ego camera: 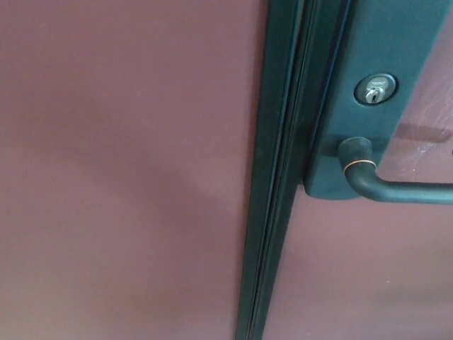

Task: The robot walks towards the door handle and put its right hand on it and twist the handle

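Close head view of a maroon door (120, 177), lever handle (396, 185) at right.

Dark green frame strip (279, 184) running top to bottom, slightly tilted. Right of it, a dark green lock plate (386, 42) carrying a silver key cylinder (374, 89) above the handle's round base. Lever bending out, then running right past the picture edge. Neither robot hand in view, so grasp state impossible to tell.

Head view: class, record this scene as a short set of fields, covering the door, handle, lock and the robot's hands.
door: reddish-brown panels, dark green vertical frame strip
handle: dark metal lever handle, extending toward picture right
lock: silver keyhole cylinder above the lever, on a dark green plate
left hand: not in view
right hand: not in view
handle contact: none visible
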Available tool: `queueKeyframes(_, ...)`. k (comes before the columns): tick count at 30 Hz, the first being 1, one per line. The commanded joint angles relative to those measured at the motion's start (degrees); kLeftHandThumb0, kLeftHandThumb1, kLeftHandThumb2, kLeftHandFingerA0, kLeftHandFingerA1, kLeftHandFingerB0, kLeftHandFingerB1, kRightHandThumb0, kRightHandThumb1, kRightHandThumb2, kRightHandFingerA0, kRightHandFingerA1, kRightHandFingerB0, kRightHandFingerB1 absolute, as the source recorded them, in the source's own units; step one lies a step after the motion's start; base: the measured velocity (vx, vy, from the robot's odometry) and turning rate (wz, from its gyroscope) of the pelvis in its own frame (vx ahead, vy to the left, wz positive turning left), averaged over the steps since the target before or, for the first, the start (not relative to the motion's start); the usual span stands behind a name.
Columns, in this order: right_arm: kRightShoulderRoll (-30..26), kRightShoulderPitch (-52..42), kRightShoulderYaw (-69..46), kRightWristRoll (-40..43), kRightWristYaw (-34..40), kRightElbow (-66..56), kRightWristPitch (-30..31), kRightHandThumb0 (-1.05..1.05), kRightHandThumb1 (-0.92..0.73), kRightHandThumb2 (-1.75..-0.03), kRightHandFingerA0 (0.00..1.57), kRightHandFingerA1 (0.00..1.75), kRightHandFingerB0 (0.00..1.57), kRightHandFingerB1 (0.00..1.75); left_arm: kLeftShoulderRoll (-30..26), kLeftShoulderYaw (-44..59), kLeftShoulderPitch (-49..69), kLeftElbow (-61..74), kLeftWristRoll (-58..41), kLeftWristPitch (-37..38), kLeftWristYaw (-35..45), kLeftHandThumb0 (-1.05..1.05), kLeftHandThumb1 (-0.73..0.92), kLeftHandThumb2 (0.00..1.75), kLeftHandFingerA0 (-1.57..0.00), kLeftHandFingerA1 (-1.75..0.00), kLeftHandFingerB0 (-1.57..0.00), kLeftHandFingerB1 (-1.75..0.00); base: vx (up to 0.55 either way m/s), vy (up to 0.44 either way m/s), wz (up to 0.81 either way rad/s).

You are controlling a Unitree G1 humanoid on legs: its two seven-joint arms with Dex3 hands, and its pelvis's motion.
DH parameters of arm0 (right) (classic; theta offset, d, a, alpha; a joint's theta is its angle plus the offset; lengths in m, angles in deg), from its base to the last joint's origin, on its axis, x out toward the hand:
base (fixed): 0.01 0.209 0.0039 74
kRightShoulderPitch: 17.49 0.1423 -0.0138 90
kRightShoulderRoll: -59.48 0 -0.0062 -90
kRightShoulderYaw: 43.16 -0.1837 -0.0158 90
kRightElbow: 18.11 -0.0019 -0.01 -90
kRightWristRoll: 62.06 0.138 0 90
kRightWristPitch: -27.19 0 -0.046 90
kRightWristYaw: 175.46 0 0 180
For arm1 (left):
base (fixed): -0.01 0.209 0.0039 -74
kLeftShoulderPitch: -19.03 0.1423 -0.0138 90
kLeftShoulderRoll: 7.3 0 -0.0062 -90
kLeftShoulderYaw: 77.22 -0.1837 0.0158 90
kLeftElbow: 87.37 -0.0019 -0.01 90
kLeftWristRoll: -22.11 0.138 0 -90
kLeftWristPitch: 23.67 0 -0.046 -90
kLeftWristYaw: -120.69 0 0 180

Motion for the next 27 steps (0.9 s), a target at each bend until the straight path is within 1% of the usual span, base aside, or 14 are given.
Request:
queueKeyframes(1, -1.08, -0.06, 0.73, -0.35, 0.44, 0.82, -1.72, -0.13, -0.67, -0.59, 0.66, 0.56, 0.40, 0.43, -0.02, -0.45, -0.01, 0.04, 0.80, 0.09, -0.45, -0.42, 0.45, 0.74, -0.52, -0.56, -0.38, -0.47, 0.00, 0.000, 0.00)
queueKeyframes(3, -1.34, -3.07, -5.17, 5.16, 1.70, -3.46, -8.70, -0.14, -0.69, -0.59, 0.63, 0.57, 0.43, 0.47, -0.80, 0.68, 0.15, 0.05, -0.26, 0.49, 0.07, -0.34, 0.57, 0.59, -0.56, -0.46, -0.43, -0.37, 0.00, 0.000, 0.00)
queueKeyframes(4, -1.09, -4.36, -7.60, 6.96, 2.06, -5.09, -11.01, -0.14, -0.69, -0.59, 0.63, 0.58, 0.45, 0.48, -0.95, 0.83, 0.16, 0.02, -0.30, 0.55, 0.15, -0.42, 0.45, 0.74, -0.51, -0.55, -0.38, -0.47, 0.00, 0.000, 0.00)
queueKeyframes(6, -0.62, -5.33, -9.43, 7.53, 1.96, -6.98, -12.15, -0.14, -0.69, -0.59, 0.63, 0.58, 0.45, 0.48, -1.03, 0.96, 0.14, 0.02, -0.24, 0.62, 0.13, -0.42, 0.45, 0.74, -0.51, -0.55, -0.38, -0.47, 0.00, 0.000, 0.00)
queueKeyframes(8, 0.20, -11.50, -14.10, 10.25, 2.04, -21.92, -15.49, -0.16, -0.68, -0.59, 0.63, 0.60, 0.49, 0.54, -1.03, 1.26, -0.14, -0.02, -0.30, 0.50, -0.13, -0.40, 0.46, 0.73, -0.49, -0.53, -0.38, -0.46, 0.00, 0.000, 0.00)
queueKeyframes(13, 0.39, -14.35, -16.19, 10.08, 1.28, -30.88, -14.15, -0.16, -0.67, -0.59, 0.64, 0.61, 0.50, 0.55, -1.05, 1.67, -0.09, -0.04, -0.51, 0.57, -0.10, -0.40, 0.46, 0.73, -0.49, -0.53, -0.38, -0.46, 0.00, 0.000, 0.00)
queueKeyframes(15, -0.63, -17.23, -17.63, 9.91, 0.44, -41.00, -13.93, -0.18, -0.66, -0.59, 0.64, 0.61, 0.51, 0.56, -1.59, 2.08, 0.22, 0.00, -0.78, 0.87, 0.15, -0.40, 0.46, 0.73, -0.50, -0.53, -0.38, -0.46, 0.00, 0.000, 0.00)
queueKeyframes(16, -2.03, -17.49, -20.42, 11.56, 0.04, -45.71, -15.95, -0.22, -0.65, -0.58, 0.65, 0.63, 0.52, 0.58, -1.51, 2.57, 0.23, 0.15, -1.29, 1.18, 0.28, -0.32, 0.56, 0.57, -0.56, -0.45, -0.44, -0.37, 0.00, 0.000, 0.00)
queueKeyframes(21, -1.48, -18.49, -26.36, 14.86, 1.49, -62.10, -14.20, -0.26, -0.65, -0.59, 0.67, 0.71, 0.55, 0.68, -1.31, 3.13, 0.36, 0.27, -1.72, 1.69, 0.33, -0.31, 0.56, 0.58, -0.56, -0.47, -0.45, -0.38, 0.00, 0.000, 0.00)
queueKeyframes(22, -1.47, -17.57, -27.02, 15.12, 1.93, -64.26, -14.75, -0.30, -0.48, -0.90, 0.69, 0.80, 0.56, 0.74, -1.60, 3.30, 0.47, 0.27, -1.85, 1.80, 0.41, -0.30, 0.55, 0.57, -0.56, -0.47, -0.45, -0.37, 0.00, 0.000, 0.00)
queueKeyframes(23, -1.35, -17.23, -27.36, 15.15, 1.97, -65.13, -14.73, -0.30, -0.48, -0.90, 0.69, 0.80, 0.56, 0.74, -1.69, 3.34, 0.52, 0.28, -1.88, 1.85, 0.44, -0.30, 0.55, 0.57, -0.56, -0.47, -0.45, -0.37, 0.00, 0.000, 0.00)
queueKeyframes(24, -2.71, -14.80, -28.27, 15.27, 1.46, -65.05, -18.82, -0.43, -0.61, -0.61, 0.73, 0.95, 0.63, 0.95, -1.76, 3.25, 0.43, 0.26, -1.72, 1.76, 0.30, -0.31, 0.54, 0.57, -0.56, -0.46, -0.46, -0.37, 0.00, 0.000, 0.00)
queueKeyframes(25, -3.37, -14.01, -28.84, 15.79, 0.82, -65.51, -19.43, -0.52, -0.57, -0.65, 0.78, 1.04, 0.68, 1.01, -1.71, 3.17, 0.33, 0.30, -1.62, 1.78, 0.25, -0.39, 0.45, 0.72, -0.50, -0.53, -0.40, -0.47, 0.00, 0.000, 0.00)
queueKeyframes(27, -5.55, -11.99, -30.14, 19.62, -1.93, -70.59, -17.29, -0.66, -0.54, -0.67, 0.86, 1.09, 0.74, 1.05, -1.71, 3.14, 0.10, 0.40, -1.50, 1.82, 0.33, -0.38, 0.45, 0.72, -0.51, -0.54, -0.41, -0.47, 0.00, 0.000, 0.00)
